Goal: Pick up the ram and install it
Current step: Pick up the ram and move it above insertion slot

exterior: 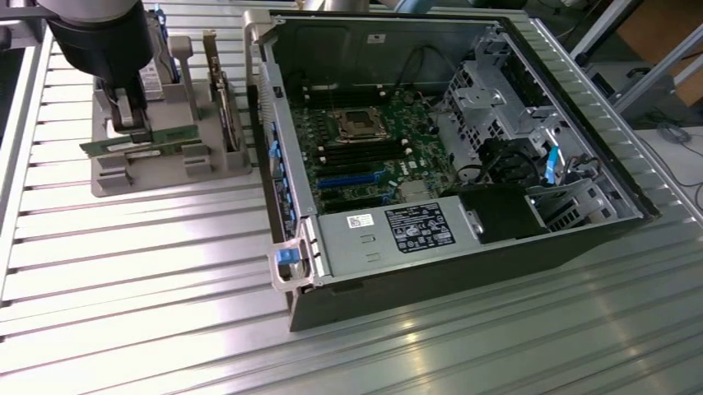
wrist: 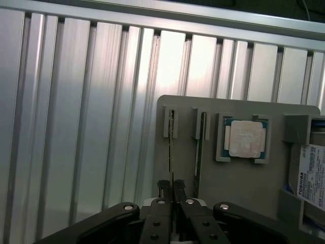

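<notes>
Wrist view had the fingers (wrist: 180,190) clamped on either side of the ram (wrist: 171,147) — edge-on above the outer slot of the grey holder (wrist: 244,183), long axis running straight away from them — at the exterior frame's upper left

Tool (exterior: 130,123) grips ram (exterior: 174,141) above grey holder (exterior: 154,177).

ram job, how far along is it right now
Done: the end effector is at the gray holder, closed on one ram stick. In hand: that grip; the stick's far end sits clear of its holder slot, so it looks already lifted out. Left: the stick is nowhere near the open computer case, and the motherboard slots appear unfilled.
</notes>
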`<state>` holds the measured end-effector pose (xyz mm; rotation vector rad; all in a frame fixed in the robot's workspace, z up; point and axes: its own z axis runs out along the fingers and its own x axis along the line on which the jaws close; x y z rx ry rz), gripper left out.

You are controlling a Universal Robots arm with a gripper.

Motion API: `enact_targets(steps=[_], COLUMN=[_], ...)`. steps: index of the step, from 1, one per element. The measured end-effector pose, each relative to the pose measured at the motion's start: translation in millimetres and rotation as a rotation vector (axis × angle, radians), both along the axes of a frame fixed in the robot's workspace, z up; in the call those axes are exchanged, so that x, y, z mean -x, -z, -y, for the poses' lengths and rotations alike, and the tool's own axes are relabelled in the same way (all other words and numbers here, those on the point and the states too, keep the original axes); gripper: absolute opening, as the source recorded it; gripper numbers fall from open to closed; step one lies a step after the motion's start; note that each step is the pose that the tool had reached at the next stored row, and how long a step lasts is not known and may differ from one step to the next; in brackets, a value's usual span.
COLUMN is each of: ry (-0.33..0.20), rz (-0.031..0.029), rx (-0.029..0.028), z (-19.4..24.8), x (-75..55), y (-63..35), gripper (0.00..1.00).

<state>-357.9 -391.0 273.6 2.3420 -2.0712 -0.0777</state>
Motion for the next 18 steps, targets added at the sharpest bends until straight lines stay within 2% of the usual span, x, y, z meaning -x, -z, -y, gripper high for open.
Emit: enact_targets(steps=[9, 18], ry=[0.0, 0.0], rz=[0.0, 0.0], rx=[-0.002, -0.0037], z=[0.0, 0.0], x=[0.0, 0.0], y=[-11.9, -30.1], gripper=[0.13, 0.13])
